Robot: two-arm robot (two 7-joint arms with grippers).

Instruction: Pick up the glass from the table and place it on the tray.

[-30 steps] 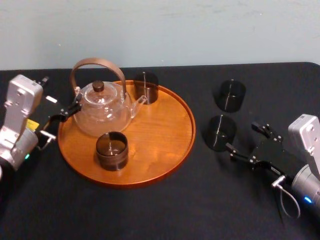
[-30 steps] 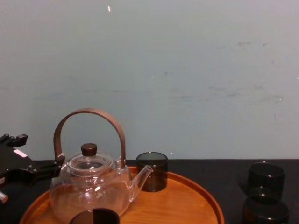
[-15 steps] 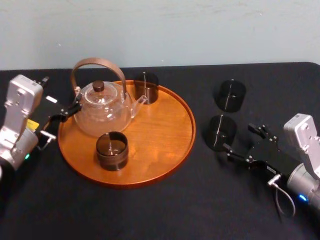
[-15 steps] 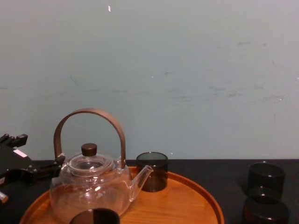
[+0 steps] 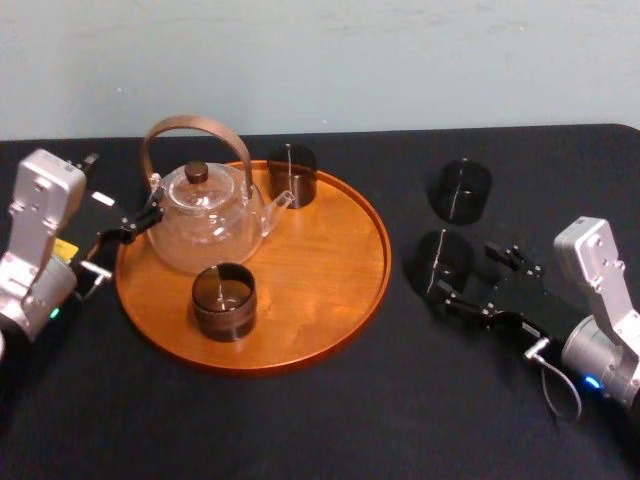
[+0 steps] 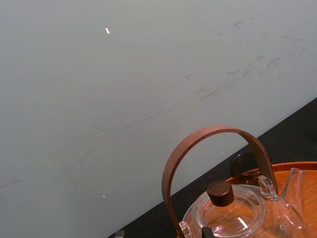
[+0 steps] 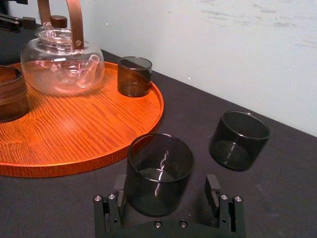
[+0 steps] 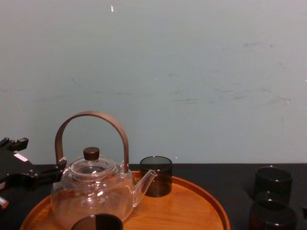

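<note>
Two dark smoked glasses stand on the black table [image 5: 300,420] right of the round wooden tray [image 5: 330,270]: a nearer glass [image 5: 440,262] [image 7: 159,171] and a farther one [image 5: 461,190] [image 7: 239,140]. My right gripper [image 5: 467,273] [image 7: 166,182] is open at table level, and the nearer glass stands between its two fingers [image 7: 110,208] without being clamped. My left gripper [image 5: 122,192] hangs open at the tray's left edge, beside the glass teapot [image 5: 205,215].
The tray also holds a dark glass at the back [image 5: 292,175] and a brown cup at the front [image 5: 224,300]. The teapot's tall handle [image 8: 91,120] rises over the left half. The tray's right half is bare wood except for the dark glass at the back. A pale wall stands behind the table.
My right gripper has moved forward and left toward the nearer glass, and its fingers now sit on either side of it. The left arm and everything on the tray have stayed put.
</note>
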